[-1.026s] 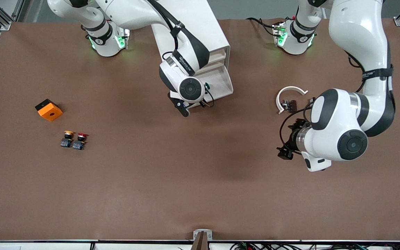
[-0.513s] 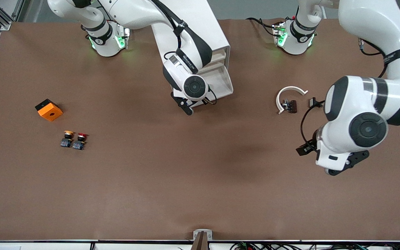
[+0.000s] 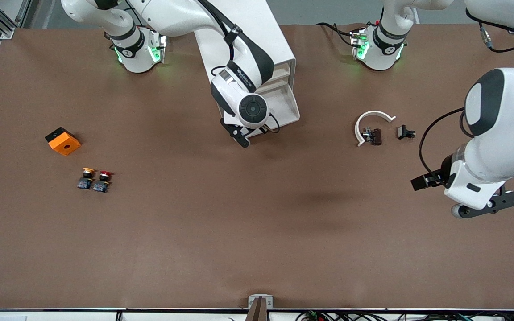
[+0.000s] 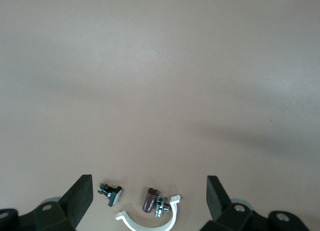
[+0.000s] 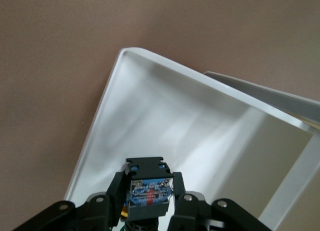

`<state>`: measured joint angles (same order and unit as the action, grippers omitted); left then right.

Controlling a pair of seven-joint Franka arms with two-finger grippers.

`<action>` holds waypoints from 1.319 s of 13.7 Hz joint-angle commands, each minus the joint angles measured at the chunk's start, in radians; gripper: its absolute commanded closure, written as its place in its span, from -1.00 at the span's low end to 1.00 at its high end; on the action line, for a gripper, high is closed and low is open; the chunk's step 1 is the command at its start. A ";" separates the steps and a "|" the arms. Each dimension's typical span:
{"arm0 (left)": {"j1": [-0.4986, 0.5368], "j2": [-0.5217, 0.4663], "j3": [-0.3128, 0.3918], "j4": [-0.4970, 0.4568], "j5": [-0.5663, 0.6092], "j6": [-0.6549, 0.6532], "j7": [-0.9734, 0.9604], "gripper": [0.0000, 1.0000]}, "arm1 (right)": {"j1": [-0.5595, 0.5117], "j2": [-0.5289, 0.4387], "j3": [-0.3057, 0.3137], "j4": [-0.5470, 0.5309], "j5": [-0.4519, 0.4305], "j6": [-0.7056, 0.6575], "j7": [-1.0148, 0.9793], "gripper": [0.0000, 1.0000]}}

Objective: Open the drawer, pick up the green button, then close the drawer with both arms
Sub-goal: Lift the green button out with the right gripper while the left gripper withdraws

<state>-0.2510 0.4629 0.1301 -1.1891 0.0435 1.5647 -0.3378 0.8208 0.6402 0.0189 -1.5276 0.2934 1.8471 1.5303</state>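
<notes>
The white drawer unit (image 3: pixel 279 42) stands between the arm bases with its lowest drawer (image 3: pixel 287 106) pulled open. My right gripper (image 5: pixel 149 197) is shut on the button's blue base block (image 5: pixel 149 190) and holds it over the open drawer's white tray (image 5: pixel 200 116). The green cap is hidden. In the front view the right wrist (image 3: pixel 251 109) covers the gripper and the button. My left gripper (image 4: pixel 149 198) is open and empty, up over the table at the left arm's end (image 3: pixel 489 206).
A white curved clip (image 3: pixel 371 124), a brown cylinder (image 3: pixel 376 136) and a small black part (image 3: pixel 404 132) lie near the left arm. An orange block (image 3: pixel 63 141), a yellow-capped button (image 3: pixel 87 177) and a red-capped button (image 3: pixel 102 180) lie toward the right arm's end.
My left arm has swung away from the small parts toward its own end of the table and risen. My right wrist has shifted slightly over the drawer, covering the green cap.
</notes>
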 commanded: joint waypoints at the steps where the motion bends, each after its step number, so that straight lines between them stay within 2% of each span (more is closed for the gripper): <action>1: 0.018 -0.036 0.002 -0.029 0.010 0.009 0.089 -1.00 | 0.000 0.006 -0.002 0.023 -0.017 -0.005 -0.010 0.59; 3: 0.038 -0.043 -0.004 -0.029 -0.001 0.005 0.114 -1.00 | -0.020 0.004 -0.002 0.058 -0.010 -0.032 0.001 0.59; 9: 0.033 -0.067 -0.004 -0.043 -0.001 -0.049 0.096 -1.00 | -0.144 -0.005 -0.002 0.225 -0.011 -0.342 -0.060 0.59; 11: 0.038 -0.095 -0.006 -0.041 -0.004 -0.049 0.108 -1.00 | -0.205 -0.043 -0.005 0.247 -0.011 -0.429 -0.172 0.59; 14: 0.027 -0.104 -0.007 -0.038 -0.002 -0.049 0.092 -1.00 | -0.290 -0.102 -0.010 0.245 -0.031 -0.491 -0.388 0.59; 18: 0.027 -0.119 -0.007 -0.041 0.004 -0.049 0.089 -1.00 | -0.429 -0.137 -0.010 0.236 -0.140 -0.563 -0.756 0.59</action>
<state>-0.2206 0.3712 0.1244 -1.2043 0.0427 1.5213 -0.2397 0.4501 0.5320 -0.0068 -1.2698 0.2050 1.2998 0.9249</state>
